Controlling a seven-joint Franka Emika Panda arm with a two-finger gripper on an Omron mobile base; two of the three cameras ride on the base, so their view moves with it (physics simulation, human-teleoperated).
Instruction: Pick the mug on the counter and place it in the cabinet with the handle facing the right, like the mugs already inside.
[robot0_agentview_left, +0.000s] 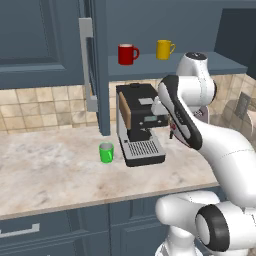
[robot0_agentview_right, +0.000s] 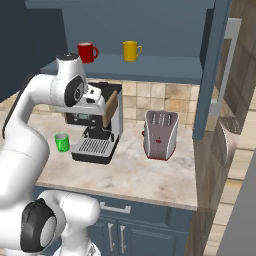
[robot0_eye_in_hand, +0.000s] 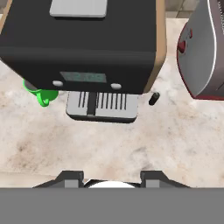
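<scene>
The green mug (robot0_agentview_left: 106, 152) stands upright on the beige counter (robot0_agentview_left: 50, 170), just left of the coffee machine's drip tray. In the right base view the mug (robot0_agentview_right: 62, 142) sits beside my arm. In the hand view the mug (robot0_eye_in_hand: 40, 95) peeks out from under the machine's black top, with its green loop handle (robot0_eye_in_hand: 44, 103) toward the view's bottom. My gripper (robot0_eye_in_hand: 112, 177) hovers in front of the coffee machine, open, with nothing between its fingers, well apart from the mug. On the cabinet shelf (robot0_agentview_left: 150, 71) stand a red mug (robot0_agentview_left: 127, 54) and a yellow mug (robot0_agentview_left: 164, 49), handles to the right.
A black coffee machine (robot0_agentview_left: 140, 125) stands between my arm and the green mug. A silver toaster (robot0_agentview_right: 161, 134) sits to its right. The cabinet door (robot0_agentview_left: 98, 75) hangs open left of the shelf with its long silver handle (robot0_agentview_left: 86, 60). Dark drawers (robot0_agentview_left: 30, 232) run below the counter.
</scene>
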